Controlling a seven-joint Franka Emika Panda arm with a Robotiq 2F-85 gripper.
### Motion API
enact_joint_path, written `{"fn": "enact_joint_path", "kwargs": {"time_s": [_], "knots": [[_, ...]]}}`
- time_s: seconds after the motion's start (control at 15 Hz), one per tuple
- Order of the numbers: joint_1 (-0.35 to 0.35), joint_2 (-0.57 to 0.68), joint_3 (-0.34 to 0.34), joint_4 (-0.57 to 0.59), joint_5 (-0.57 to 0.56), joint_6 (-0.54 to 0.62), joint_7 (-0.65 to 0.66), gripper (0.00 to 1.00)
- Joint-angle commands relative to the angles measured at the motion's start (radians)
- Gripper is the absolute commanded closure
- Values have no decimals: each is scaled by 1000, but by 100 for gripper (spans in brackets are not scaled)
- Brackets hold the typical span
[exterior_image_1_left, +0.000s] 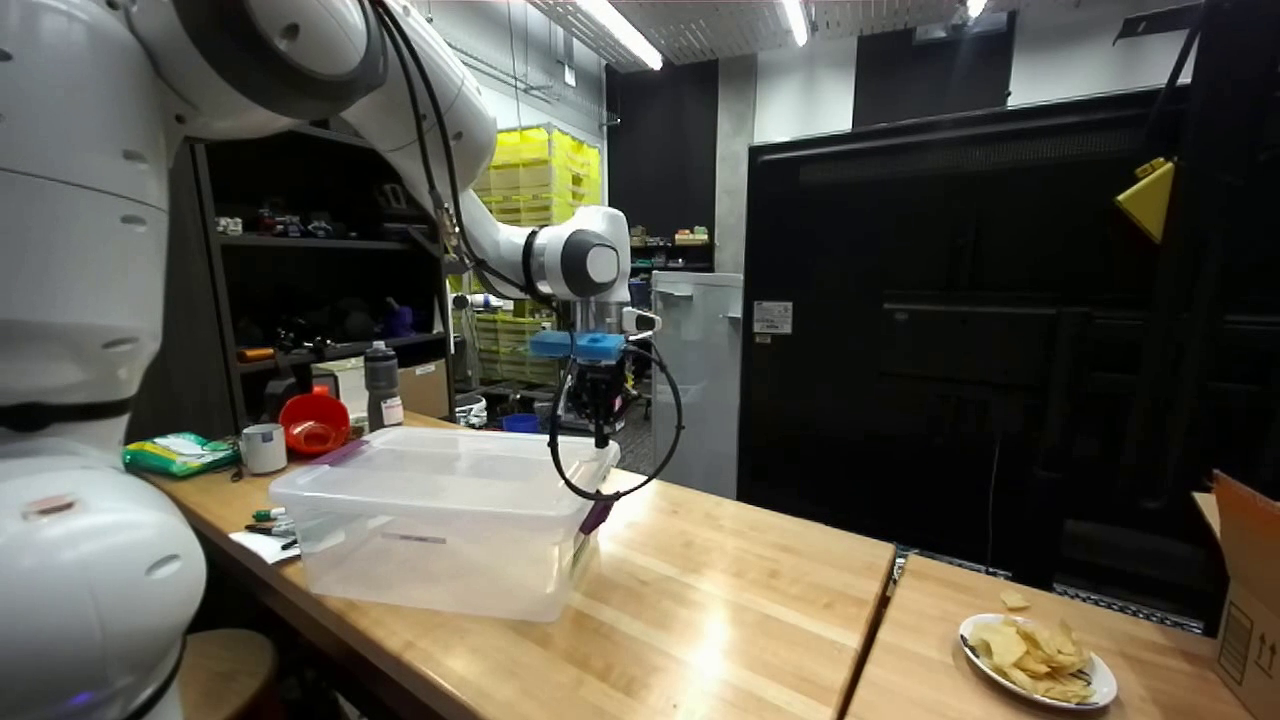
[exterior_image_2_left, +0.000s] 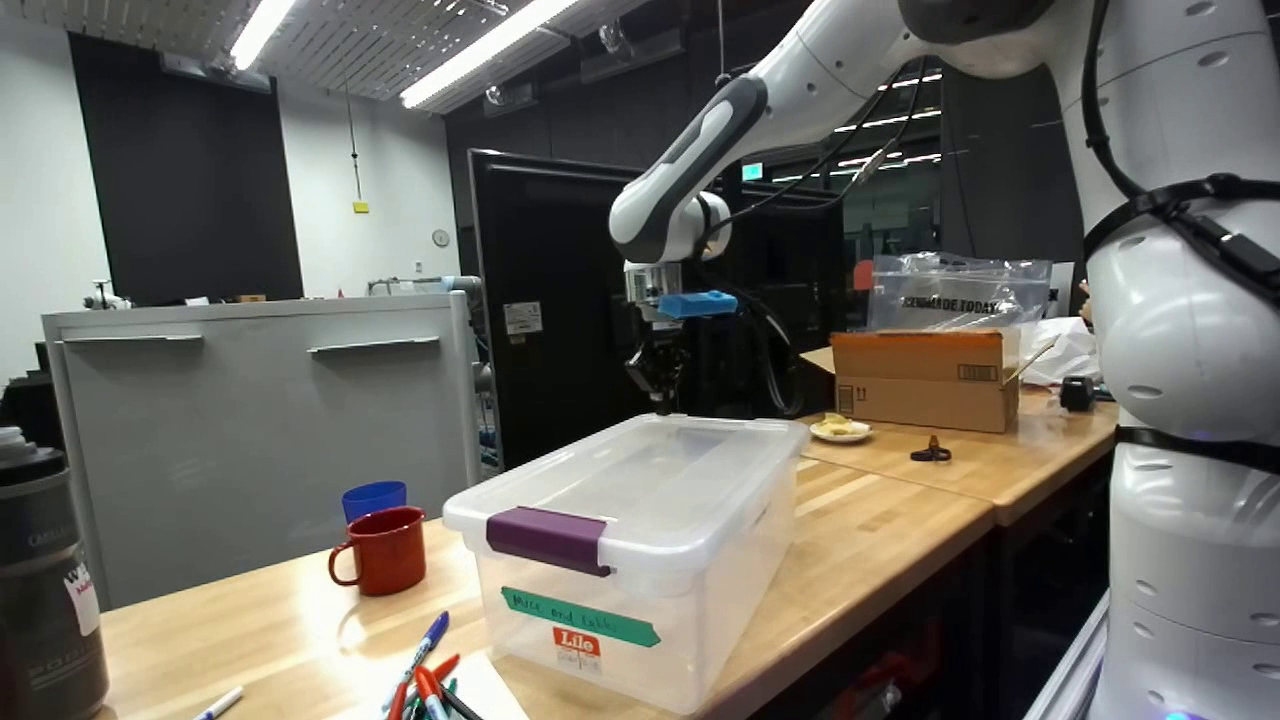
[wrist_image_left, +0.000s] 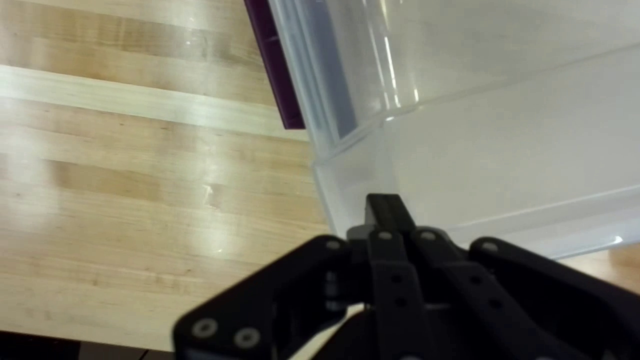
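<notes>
My gripper (wrist_image_left: 383, 197) is shut, its two black fingertips pressed together with nothing between them. It points straight down over a corner of the clear plastic bin's lid (wrist_image_left: 500, 155). In both exterior views the gripper (exterior_image_1_left: 601, 442) (exterior_image_2_left: 665, 408) stands at the lid's far end; whether the tips touch the lid I cannot tell. The lid (exterior_image_2_left: 650, 470) lies on top of the bin (exterior_image_1_left: 430, 570). A purple latch (wrist_image_left: 275, 65) runs along the lid's end near the gripper, and another purple latch (exterior_image_2_left: 545, 535) is at the opposite end. The bin's walls look cloudy, with no contents clearly visible.
A plate (exterior_image_1_left: 1103, 690) of chips and a cardboard box (exterior_image_2_left: 920, 400) sit on the adjoining table. Near the bin are a red mug (exterior_image_2_left: 392, 550), a blue cup (exterior_image_2_left: 374, 498), several pens (exterior_image_2_left: 420, 655), a dark bottle (exterior_image_2_left: 45, 600) and a white mug (exterior_image_1_left: 264, 449).
</notes>
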Motion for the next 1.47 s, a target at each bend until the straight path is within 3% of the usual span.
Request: {"fn": "enact_joint_path", "kwargs": {"time_s": [0.0,0.4,1.4], "knots": [[-6,20,-11,58,-27,-35,35,100],[-12,8,-24,76,-36,-45,45,100],[2,-178,2,-143,-80,-17,0,100]]}}
